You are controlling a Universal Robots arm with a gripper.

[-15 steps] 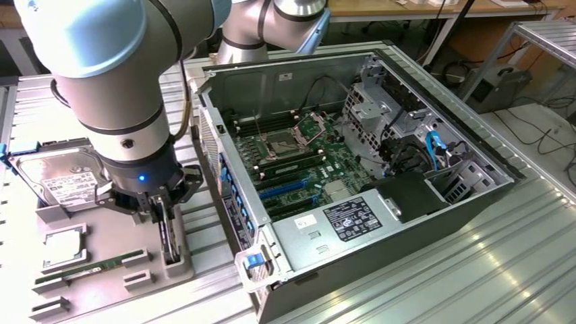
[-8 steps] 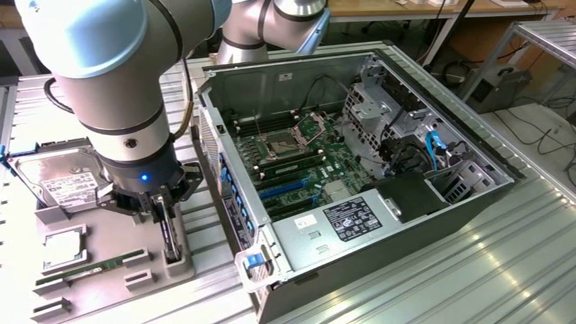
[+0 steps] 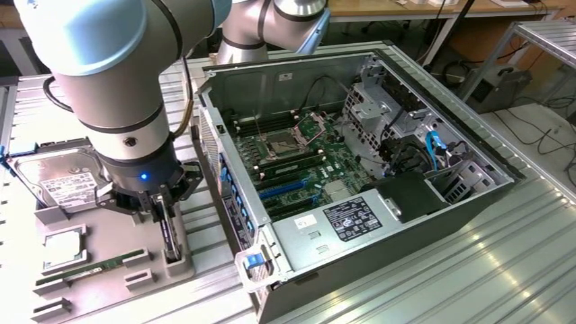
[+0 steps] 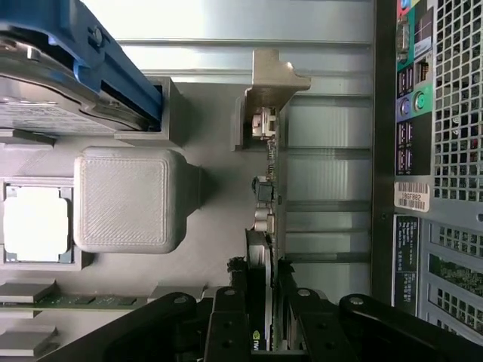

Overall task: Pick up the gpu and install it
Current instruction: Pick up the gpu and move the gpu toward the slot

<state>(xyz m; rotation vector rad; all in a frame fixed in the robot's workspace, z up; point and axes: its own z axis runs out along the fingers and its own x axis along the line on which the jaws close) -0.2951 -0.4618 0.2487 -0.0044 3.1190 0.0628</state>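
**Card on edge, fingers astride it**

Your gripper [image 3: 160,210] sits directly over the gpu [image 3: 169,239]. The card stands on edge in the grey holder [image 3: 185,270] on the desk [image 3: 504,270], just beside the open computer case [image 3: 297,233]. Its long axis runs parallel to the case wall and straight out between your fingers [image 4: 230,320], which are on either side of its two flat faces. The card sits in its slot.
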